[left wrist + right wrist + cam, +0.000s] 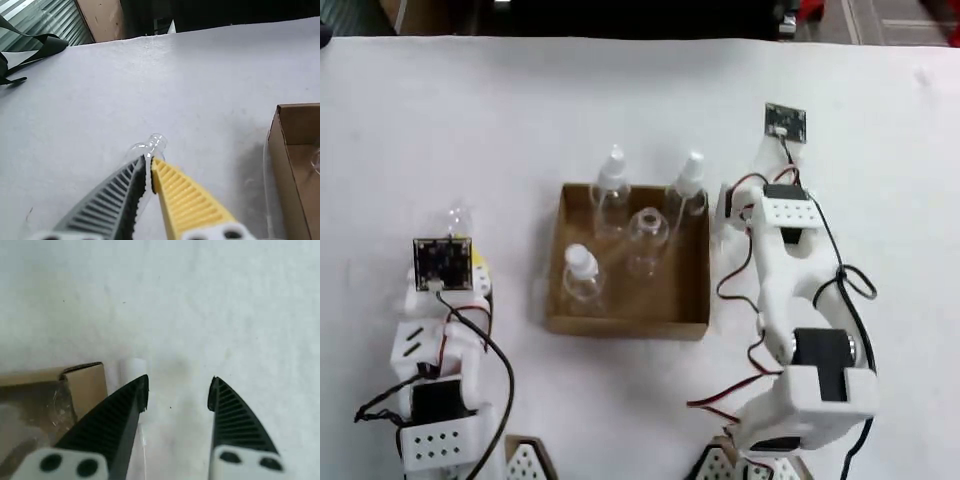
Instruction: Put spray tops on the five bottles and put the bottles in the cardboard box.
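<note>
- The left gripper (148, 162) has its grey and yellow fingers drawn together on the body of a clear, topless bottle (151, 144).
- This held bottle (457, 220) is off the left side of the cardboard box (558, 250), apart from it and about level with the box's middle.
- Its long axis runs nearly in line with the fingers, and the open neck points away from the wrist. Whether it touches the table (880, 100) cannot be told.
- The right gripper (177, 387) has its black fingers spread apart with nothing between them. It hangs just off the box's far right corner (82, 375).
- Inside the box stand three capped bottles, at (612, 180), (688, 185) and (580, 272). A fourth bottle (647, 238) in the middle has no spray top.
- The coming move probably turns on the held bottle's open neck. It needs a spray top, and the left arm is the nearer one, already gripping it. The box lies to its right.
- No brand, label or writing can be read on the bottles or the box.
</note>
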Action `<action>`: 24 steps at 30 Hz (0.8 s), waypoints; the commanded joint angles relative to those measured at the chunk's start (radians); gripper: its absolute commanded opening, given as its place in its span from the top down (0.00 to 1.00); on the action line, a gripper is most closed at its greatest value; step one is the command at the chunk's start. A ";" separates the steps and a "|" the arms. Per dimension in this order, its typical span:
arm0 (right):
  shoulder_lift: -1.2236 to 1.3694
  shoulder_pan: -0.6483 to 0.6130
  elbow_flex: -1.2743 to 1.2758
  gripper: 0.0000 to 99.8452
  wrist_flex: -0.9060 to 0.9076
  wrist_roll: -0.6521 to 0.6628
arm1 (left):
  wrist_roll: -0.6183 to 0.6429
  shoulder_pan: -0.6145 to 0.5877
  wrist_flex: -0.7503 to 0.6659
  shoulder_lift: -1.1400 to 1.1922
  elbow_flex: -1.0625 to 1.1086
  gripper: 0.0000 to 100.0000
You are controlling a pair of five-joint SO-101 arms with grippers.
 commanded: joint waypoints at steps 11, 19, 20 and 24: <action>-0.007 -0.042 -0.011 0.83 0.013 -0.012 | -0.014 0.010 -0.025 -0.019 -0.011 0.97; 0.001 -0.045 -0.011 0.83 0.019 -0.012 | -0.014 0.010 -0.025 -0.019 -0.011 0.97; -0.001 -0.045 -0.011 0.83 0.019 -0.012 | -0.014 0.010 -0.025 -0.019 -0.011 0.97; -0.004 -0.045 -0.011 0.83 0.027 -0.012 | -0.014 0.010 -0.025 -0.019 -0.011 0.97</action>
